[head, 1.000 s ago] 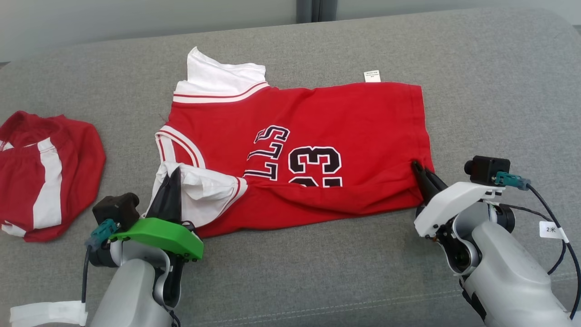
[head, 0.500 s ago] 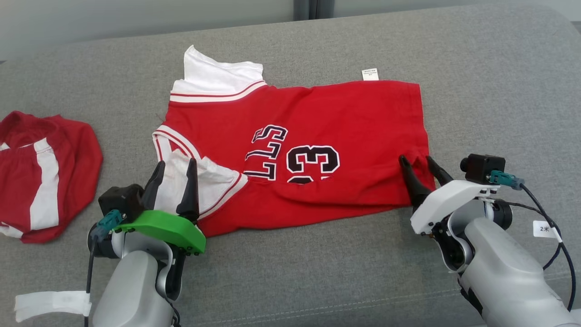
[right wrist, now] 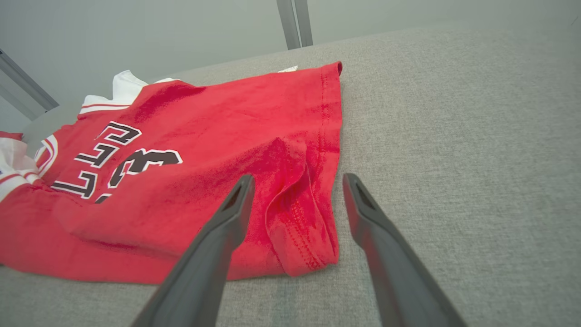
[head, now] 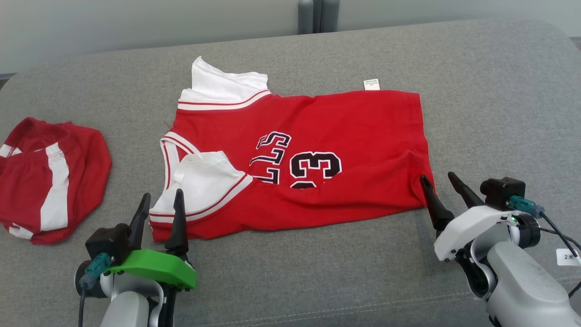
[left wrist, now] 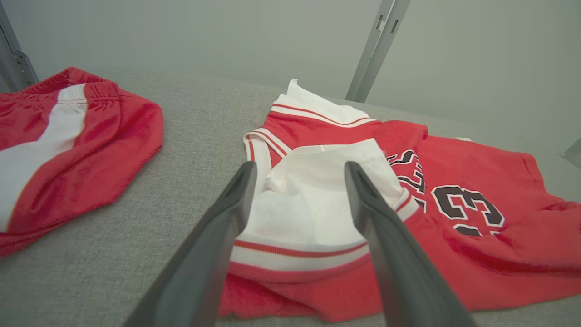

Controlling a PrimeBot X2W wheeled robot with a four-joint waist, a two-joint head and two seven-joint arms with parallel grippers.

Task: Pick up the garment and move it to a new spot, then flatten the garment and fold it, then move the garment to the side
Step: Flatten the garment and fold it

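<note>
The garment (head: 327, 131) is a red jersey with white sleeves and black "23" lettering, lying on the grey cushion with its near long edge folded over. My left gripper (head: 162, 198) stands open just short of the folded white sleeve (left wrist: 313, 204), holding nothing. Beside the hem's near corner (right wrist: 302, 236), my right gripper (head: 438, 180) is open too, clear of the cloth. The left wrist view has the sleeve between the fingers (left wrist: 218, 236), and the right wrist view has the puckered hem corner between the fingers (right wrist: 227, 227).
A second red and white piece of clothing (head: 45, 177) lies crumpled at the far left of the cushion (head: 295, 268). A white label (head: 371, 84) pokes out at the jersey's far edge. Pale wall and a metal post (head: 317, 16) stand behind.
Both grippers went from shut on the jersey's near edge to open, letting it go, and drew back toward me. The camera view shifted slightly too.
</note>
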